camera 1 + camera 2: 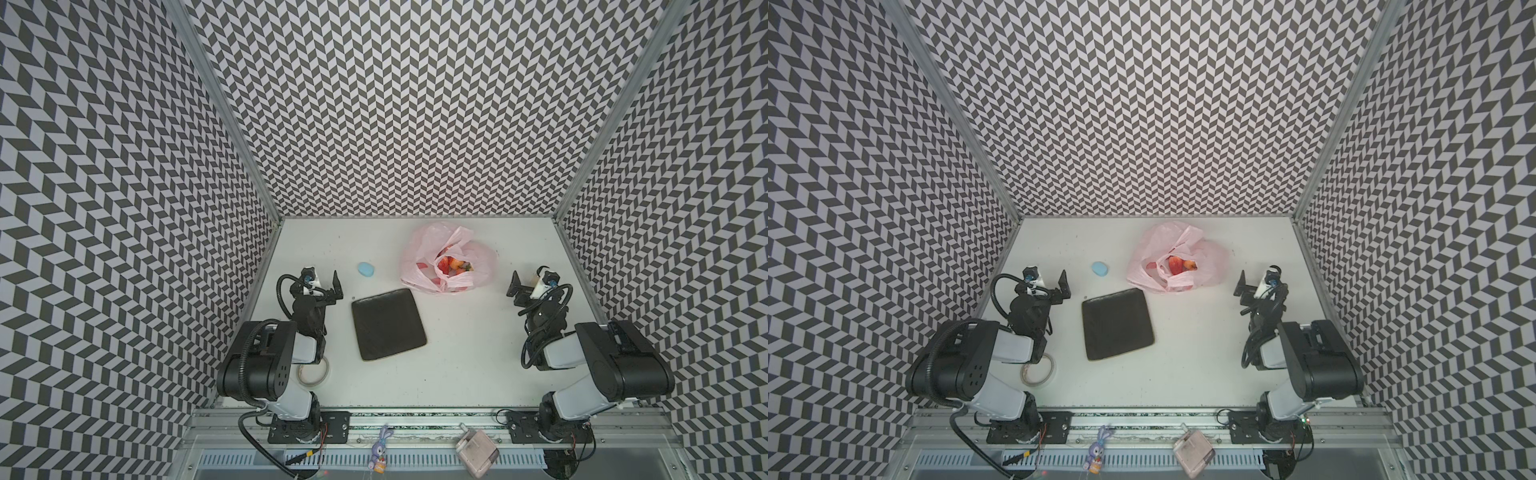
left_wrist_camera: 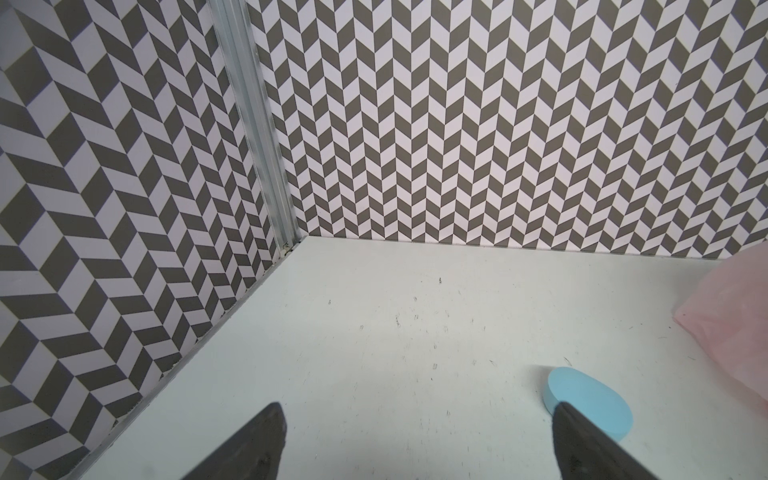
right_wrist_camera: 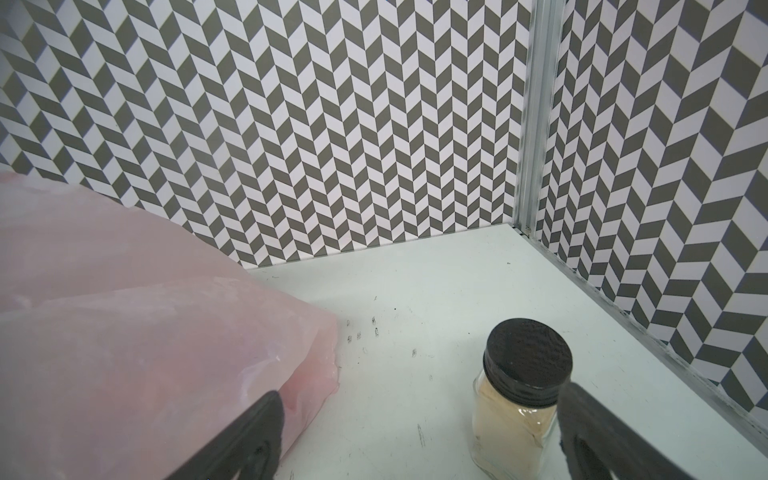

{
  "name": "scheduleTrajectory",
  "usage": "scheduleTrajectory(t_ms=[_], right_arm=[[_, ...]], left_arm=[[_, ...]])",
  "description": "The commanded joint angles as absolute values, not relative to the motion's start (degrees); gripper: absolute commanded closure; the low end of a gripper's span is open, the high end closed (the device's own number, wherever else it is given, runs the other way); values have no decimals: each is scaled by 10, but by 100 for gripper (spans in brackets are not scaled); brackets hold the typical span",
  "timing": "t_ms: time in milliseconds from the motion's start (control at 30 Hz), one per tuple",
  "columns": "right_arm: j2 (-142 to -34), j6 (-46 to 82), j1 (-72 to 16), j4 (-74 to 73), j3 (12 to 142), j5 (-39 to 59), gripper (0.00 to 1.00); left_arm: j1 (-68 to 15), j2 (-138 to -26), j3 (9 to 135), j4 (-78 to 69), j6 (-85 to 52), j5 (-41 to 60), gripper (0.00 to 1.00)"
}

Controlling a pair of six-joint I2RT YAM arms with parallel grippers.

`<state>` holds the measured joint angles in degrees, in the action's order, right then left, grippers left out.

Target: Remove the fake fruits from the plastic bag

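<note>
Several fake fruits: red strawberries and an orange piece, bunched inside the plastic bag and seen through its open mouth in both top views — none lies outside it.
Bag's place: far half of the bench, beyond the dark plate, with the blue blob off to its left.
Bag handling: thin, limp, crinkly film, likely light and apt to drag along with a fruit; pin a handle loop or the rim.
Fruit handling: glossy and rounded, probably light and slippery — pinch across the body, reaching in through the mouth.
Left jaws: spread wide, empty, near the blob, well apart from the bag.
Right jaws: spread wide, empty, near the bag's right flank but not touching; a capped jar stands just beside them in the right wrist view.
</note>
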<state>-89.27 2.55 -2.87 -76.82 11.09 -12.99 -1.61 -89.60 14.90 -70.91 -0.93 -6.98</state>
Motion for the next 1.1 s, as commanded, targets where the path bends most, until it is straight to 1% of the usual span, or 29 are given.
scheduleTrajectory(t_ms=[0,167,233,300,433,533,567,600,667,733,833,933,1000,1067], right_arm=[[-898,19,-30,-801,110,-126,1],[-898,18,-31,-800,112,-127,0],[-890,13,-31,-816,102,-114,1],[-843,8,-32,-797,88,-101,1],[-683,42,-32,-631,96,-125,0],[-565,108,-32,-435,146,-118,0],[-536,148,-31,-375,165,-117,0],[-510,172,-30,-330,181,-107,1],[-458,179,-30,-238,211,-56,0],[-416,196,-29,-191,228,-17,1],[-381,174,-31,-152,267,91,0],[-394,146,-49,-82,341,161,2],[-420,97,-84,-21,399,179,3],[-455,22,-146,50,463,164,3]], left_arm=[[-15,-893,146,-720,-7,-65,0],[-12,-892,144,-722,-8,-60,0],[-6,-890,142,-725,-7,-38,0],[-4,-883,136,-734,-11,-44,0],[-4,-808,141,-663,-2,-23,0],[-7,-732,149,-597,0,7,1],[-7,-705,155,-571,-7,26,3],[-7,-683,160,-552,-12,49,4],[-9,-638,173,-516,-33,103,9],[-17,-606,191,-482,-44,151,11],[-58,-570,228,-414,-27,186,12],[-135,-554,266,-336,43,209,11],[-185,-555,291,-294,97,200,10],[-234,-562,309,-261,144,184,9]])
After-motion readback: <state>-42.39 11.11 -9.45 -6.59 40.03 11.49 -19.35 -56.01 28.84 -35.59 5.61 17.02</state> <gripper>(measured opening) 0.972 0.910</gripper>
